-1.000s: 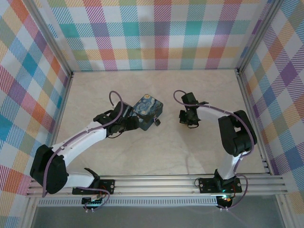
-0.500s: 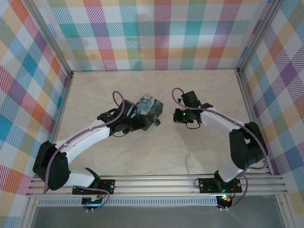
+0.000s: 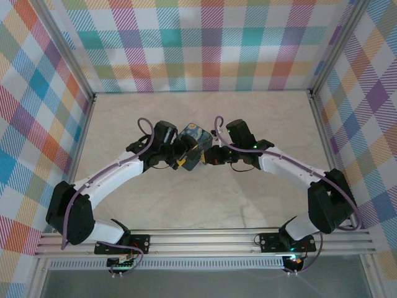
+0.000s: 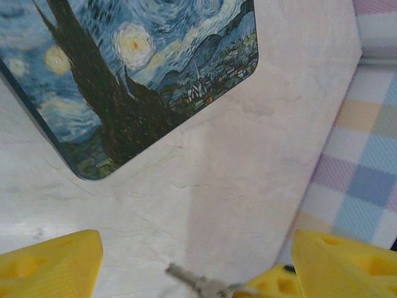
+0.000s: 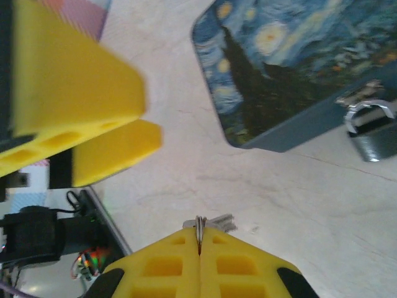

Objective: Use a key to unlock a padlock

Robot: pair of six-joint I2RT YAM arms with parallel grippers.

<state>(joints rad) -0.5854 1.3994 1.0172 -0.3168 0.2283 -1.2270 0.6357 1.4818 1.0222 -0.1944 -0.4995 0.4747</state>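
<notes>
Pinching one key (image 5: 214,221): right gripper (image 5: 198,245), its two pads pressed together on the ring end | left gripper (image 4: 198,267): spread wide, grasping nothing, key tip between its two yellow fingers (image 4: 53,261) | beyond: one night-sky box (image 5: 291,68) on the table (image 5: 260,186) | one small grey padlock (image 5: 370,141) hanging at the box's teal side, apart from the key.

Grey padlock (image 5: 371,144) hangs at starry box (image 5: 291,68), key (image 5: 217,221) apart.
</notes>
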